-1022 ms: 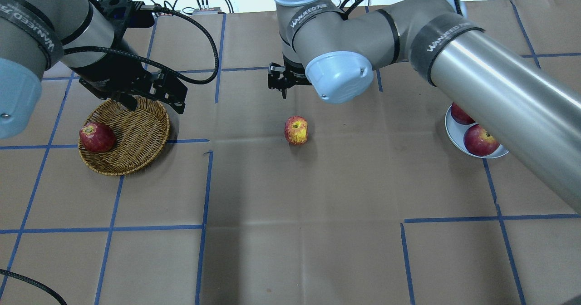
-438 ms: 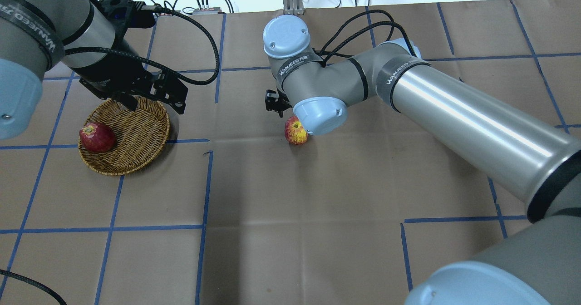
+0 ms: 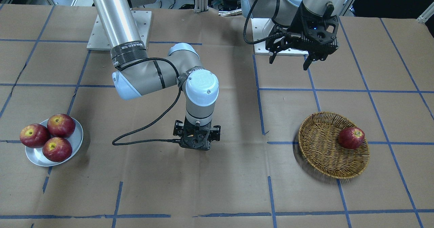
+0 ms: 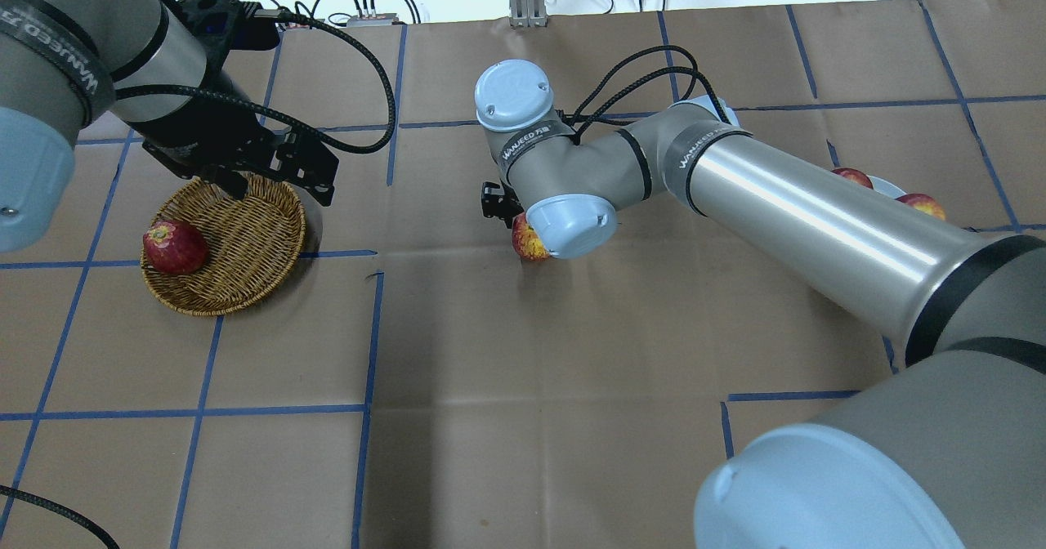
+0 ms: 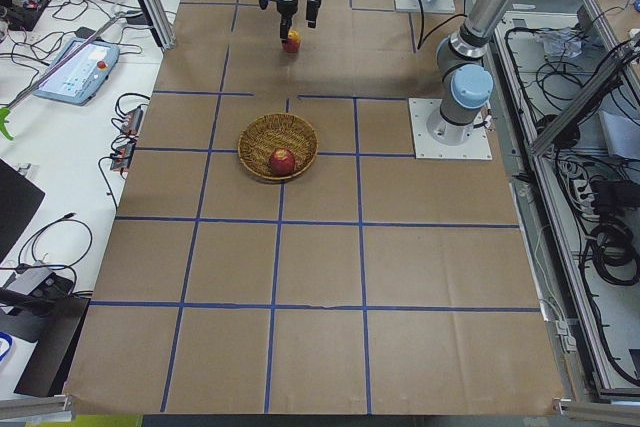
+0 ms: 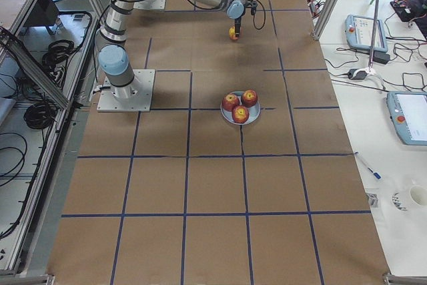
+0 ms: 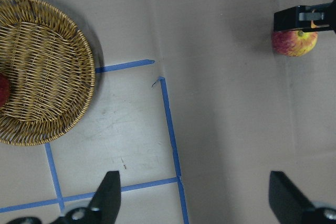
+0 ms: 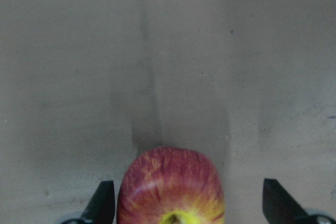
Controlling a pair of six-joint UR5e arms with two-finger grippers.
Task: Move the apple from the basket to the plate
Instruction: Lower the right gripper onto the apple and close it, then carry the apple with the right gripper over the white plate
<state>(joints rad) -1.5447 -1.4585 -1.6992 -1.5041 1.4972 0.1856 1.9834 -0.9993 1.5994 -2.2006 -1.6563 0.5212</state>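
1. One small, light-red apple (image 8: 170,187) streaked with yellow sits on the brown-paper table (image 4: 531,451) near its middle, outside both the basket and the plate. The right wrist view cuts off its lower part at the frame's bottom edge.
2. Right gripper (image 8: 189,205) sits low around that apple with its jaws spread. One finger (image 8: 103,203) is just beside the fruit and the other stands clearly off it, so nothing is clamped. Whether the near finger touches the skin cannot be told.
3. From the front-facing view the apple is wholly hidden behind the right gripper's black body. Overhead, the right arm's pale blue wrist cap (image 4: 569,224) covers most of it, leaving a sliver.
4. Round tan woven wicker basket (image 4: 245,238) lies toward the robot's left and holds one dark red apple (image 4: 174,247) against its rim. The left wrist view shows only that apple's edge.
5. Left gripper (image 3: 289,63) hangs released in the air near the basket, fingers wide, holding nothing.
6. Round bluish-white plate (image 3: 77,138) carries three dark red apples (image 3: 61,125). Overhead, the right arm hides nearly all of it, and only two apple tops show.
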